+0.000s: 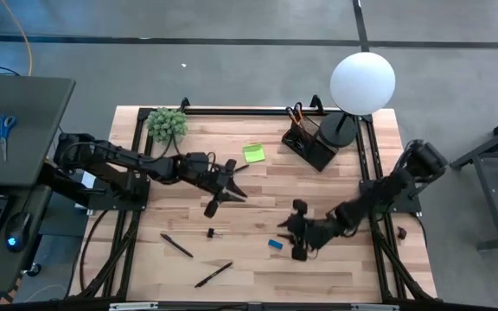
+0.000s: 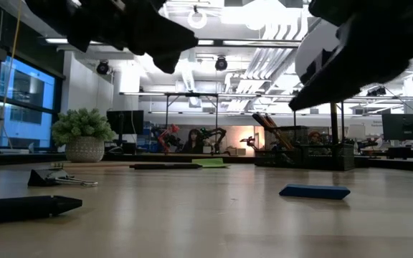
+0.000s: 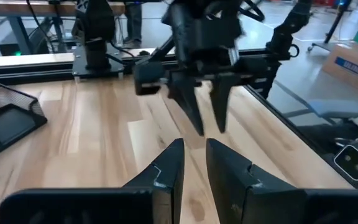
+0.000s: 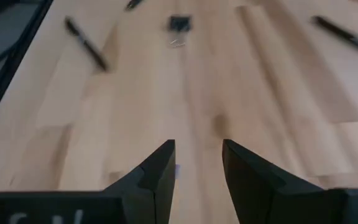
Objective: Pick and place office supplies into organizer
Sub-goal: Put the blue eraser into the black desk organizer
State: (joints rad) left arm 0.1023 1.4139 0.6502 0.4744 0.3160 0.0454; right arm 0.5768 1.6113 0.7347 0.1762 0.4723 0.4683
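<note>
Overhead, the left gripper (image 1: pixel 232 183) and right gripper (image 1: pixel 294 231) hover spread, empty. The high and low views show the small flat blue piece (image 2: pixel 315 191) lying on the wooden table (image 2: pixel 206 222).

organizer (image 1: pixel 310 141) at the table's (image 1: pixel 353 268) far right just beside the lamp (image 1: pixel 359 86), plant (image 1: pixel 167 123) far left, sticky-note pad (image 1: pixel 253 153) between them, pens (image 1: pixel 177 245) near front-left

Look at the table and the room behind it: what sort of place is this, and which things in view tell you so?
Probably a robotics lab or open workshop. Two dark arms, the left gripper and right gripper, work over a wooden table framed in black rails. The low view shows exposed ceiling ducts, benches and monitors behind.
</note>
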